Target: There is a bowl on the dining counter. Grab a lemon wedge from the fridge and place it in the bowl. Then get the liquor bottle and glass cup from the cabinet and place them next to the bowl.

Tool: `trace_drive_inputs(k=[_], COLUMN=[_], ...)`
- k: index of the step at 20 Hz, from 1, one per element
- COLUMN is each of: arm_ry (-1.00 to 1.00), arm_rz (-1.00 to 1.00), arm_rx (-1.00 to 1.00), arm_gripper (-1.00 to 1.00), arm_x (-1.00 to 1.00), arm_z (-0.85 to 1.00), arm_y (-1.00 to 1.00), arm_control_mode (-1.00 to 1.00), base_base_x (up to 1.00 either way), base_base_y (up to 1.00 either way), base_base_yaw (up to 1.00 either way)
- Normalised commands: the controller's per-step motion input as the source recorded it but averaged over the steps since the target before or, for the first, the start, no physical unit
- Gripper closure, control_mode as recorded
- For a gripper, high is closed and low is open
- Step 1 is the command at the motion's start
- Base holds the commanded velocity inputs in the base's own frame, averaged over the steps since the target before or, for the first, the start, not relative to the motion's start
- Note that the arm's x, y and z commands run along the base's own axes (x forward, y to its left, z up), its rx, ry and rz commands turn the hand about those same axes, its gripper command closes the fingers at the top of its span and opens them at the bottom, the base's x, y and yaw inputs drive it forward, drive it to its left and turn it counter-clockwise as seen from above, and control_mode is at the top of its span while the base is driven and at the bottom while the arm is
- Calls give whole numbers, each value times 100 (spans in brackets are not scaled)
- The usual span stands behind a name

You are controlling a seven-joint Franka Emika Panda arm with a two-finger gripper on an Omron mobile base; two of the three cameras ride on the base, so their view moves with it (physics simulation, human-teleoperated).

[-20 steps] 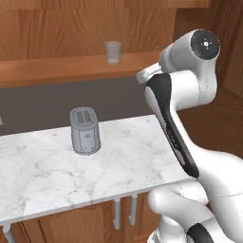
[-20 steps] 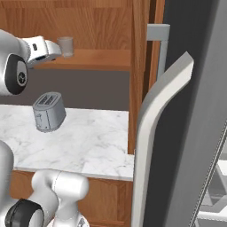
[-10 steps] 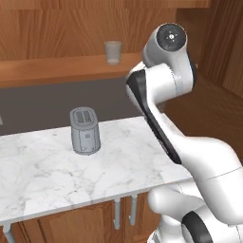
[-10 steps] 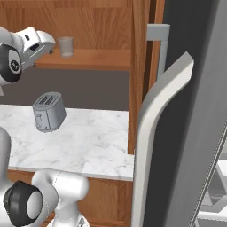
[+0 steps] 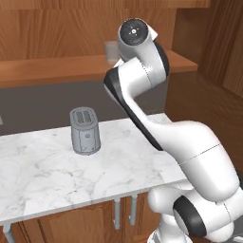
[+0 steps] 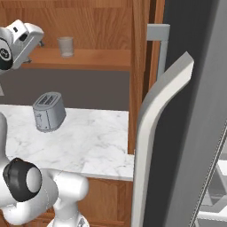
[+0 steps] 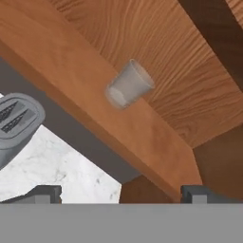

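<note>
in the hand view a grey toaster (image 7: 16, 118) lies at nine o'clock on the marble counter (image 7: 61, 171), and the glass cup (image 7: 128, 85) stands alone on the cabinet (image 7: 190, 61) shelf just above centre, toward twelve o'clock. the gripper (image 7: 121, 193) sits at six o'clock with its two dark tips spread wide apart, nothing between them, well short of the cup. in the right base view the cup (image 6: 65, 46) shows at eleven o'clock.

Grey two-slot toaster (image 5: 85, 130) standing upright on white grey-veined marble countertop (image 5: 42, 173), near its back edge. Dark grey wall behind. Two pale metal handles (image 5: 124, 213) below the counter's front edge.
</note>
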Motion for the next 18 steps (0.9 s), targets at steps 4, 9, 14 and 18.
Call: trace_drive_inputs(k=[4, 9, 14, 18], arm_ry=[0, 1, 4, 6], arm_rz=[0, 0, 2, 2], arm_rx=[-11, -11, -9, -7], arm_gripper=[-100, -100, -100, -100], arm_x=[67, 53, 48, 46], arm_z=[0, 0, 0, 0], arm_y=[9, 0, 0, 0], arm_control_mode=[-100, -100, -100, -100], base_base_x=[0, 0, 0, 0], base_base_y=[0, 0, 0, 0], base_base_yaw=[0, 0, 0, 0])
